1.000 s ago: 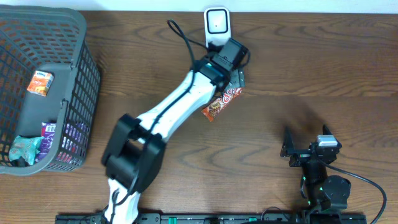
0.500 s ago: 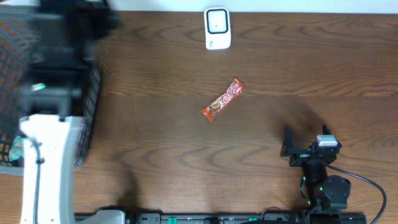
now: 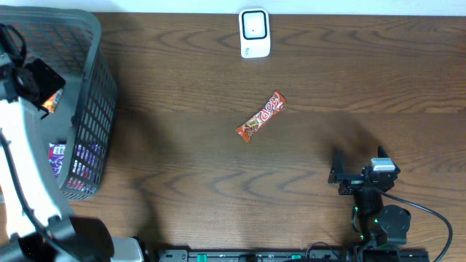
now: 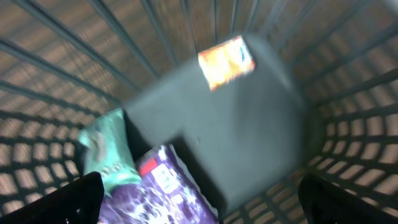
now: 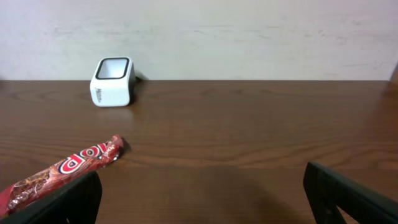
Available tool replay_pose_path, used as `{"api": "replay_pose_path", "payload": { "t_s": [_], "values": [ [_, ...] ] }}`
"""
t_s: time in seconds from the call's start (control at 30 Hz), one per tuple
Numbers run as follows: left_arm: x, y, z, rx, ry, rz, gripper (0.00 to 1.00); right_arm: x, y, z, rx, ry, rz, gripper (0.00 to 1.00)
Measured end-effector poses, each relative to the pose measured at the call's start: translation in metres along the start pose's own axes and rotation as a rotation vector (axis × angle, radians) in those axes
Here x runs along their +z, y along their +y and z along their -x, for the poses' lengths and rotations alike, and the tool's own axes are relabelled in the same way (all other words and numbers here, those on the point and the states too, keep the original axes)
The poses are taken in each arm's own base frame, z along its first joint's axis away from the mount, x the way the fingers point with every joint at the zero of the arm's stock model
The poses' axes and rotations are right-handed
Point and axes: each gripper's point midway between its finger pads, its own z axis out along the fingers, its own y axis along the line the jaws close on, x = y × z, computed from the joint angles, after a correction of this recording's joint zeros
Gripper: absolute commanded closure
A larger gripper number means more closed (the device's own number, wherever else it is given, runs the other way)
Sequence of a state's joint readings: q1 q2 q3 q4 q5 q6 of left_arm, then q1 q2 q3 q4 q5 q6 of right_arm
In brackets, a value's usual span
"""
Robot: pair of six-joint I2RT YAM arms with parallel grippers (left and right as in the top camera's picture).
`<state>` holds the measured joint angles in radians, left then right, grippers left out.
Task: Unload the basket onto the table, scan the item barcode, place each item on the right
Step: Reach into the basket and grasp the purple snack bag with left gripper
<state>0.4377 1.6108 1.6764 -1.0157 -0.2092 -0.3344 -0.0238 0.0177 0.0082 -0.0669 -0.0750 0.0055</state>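
Although not provable from here, looks unfinished or between items; lies loose as a candy bar (image 3: 261, 116) on the bench (image 3: 182, 160) at mid-frame overhead, below the scanner (image 3: 254, 33) and apart from it; pinched by neither claw; seen with the left claw (image 4: 202, 202) spread wide over the basket (image 3: 95, 87) at upper left, holding nothing, and the right claw (image 5: 202, 202) equally spread at lower right, also empty. Rests with the long axis diagonal, lower left to upper right; points its upper end slightly right of the scanner.
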Motion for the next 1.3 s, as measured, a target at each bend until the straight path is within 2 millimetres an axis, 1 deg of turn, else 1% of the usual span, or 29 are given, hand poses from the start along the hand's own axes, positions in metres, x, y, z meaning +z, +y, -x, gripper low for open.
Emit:
{"api": "replay_pose_path", "payload": {
  "t_s": [0.1, 0.2, 0.3, 0.37, 0.47, 0.6, 0.87, 0.9, 0.97, 1.03, 1.07, 1.1, 1.17, 1.3],
  "values": [
    [0.026, 0.003, -0.019, -0.027, 0.112, 0.034, 0.01, 0.0, 0.0, 0.0, 0.0, 0.0, 0.0, 0.01],
    [0.047, 0.015, -0.043, -0.09, 0.239, 0.101, 0.01, 0.0, 0.0, 0.0, 0.0, 0.0, 0.0, 0.01],
    [0.058, 0.027, -0.067, -0.145, 0.354, 0.178, 0.01, 0.0, 0.0, 0.0, 0.0, 0.0, 0.0, 0.01],
    [0.068, 0.03, -0.081, -0.176, 0.419, 0.224, 0.01, 0.0, 0.0, 0.0, 0.0, 0.0, 0.0, 0.01],
    [0.083, 0.026, -0.093, -0.196, 0.464, 0.252, 0.01, 0.0, 0.0, 0.0, 0.0, 0.0, 0.0, 0.01],
    [0.098, 0.022, -0.108, -0.223, 0.483, 0.269, 0.01, 0.0, 0.0, 0.0, 0.0, 0.0, 0.0, 0.01],
    [0.123, 0.031, -0.141, -0.283, 0.505, 0.314, 0.0, 0.0, 0.0, 0.0, 0.0, 0.0, 0.0, 0.01],
    [0.126, 0.032, -0.144, -0.285, 0.507, 0.316, 0.04, 0.0, 0.0, 0.0, 0.0, 0.0, 0.0, 0.01],
    [0.13, 0.034, -0.151, -0.283, 0.51, 0.325, 0.23, 0.0, 0.0, 0.0, 0.0, 0.0, 0.0, 0.01],
    [0.132, 0.038, -0.157, -0.276, 0.513, 0.341, 0.36, 0.0, 0.0, 0.0, 0.0, 0.0, 0.0, 0.01],
    [0.133, 0.039, -0.159, -0.275, 0.515, 0.348, 0.4, 0.0, 0.0, 0.0, 0.0, 0.0, 0.0, 0.01],
    [0.133, 0.041, -0.16, -0.281, 0.513, 0.359, 0.64, 0.0, 0.0, 0.0, 0.0, 0.0, 0.0, 0.01],
    [0.133, 0.043, -0.16, -0.28, 0.508, 0.369, 0.93, 0.0, 0.0, 0.0, 0.0, 0.0, 0.0, 0.01],
    [0.126, 0.049, -0.157, -0.267, 0.495, 0.393, 0.93, 0.0, 0.0, 0.0, 0.0, 0.0, 0.0, 0.01]
  ]
}}
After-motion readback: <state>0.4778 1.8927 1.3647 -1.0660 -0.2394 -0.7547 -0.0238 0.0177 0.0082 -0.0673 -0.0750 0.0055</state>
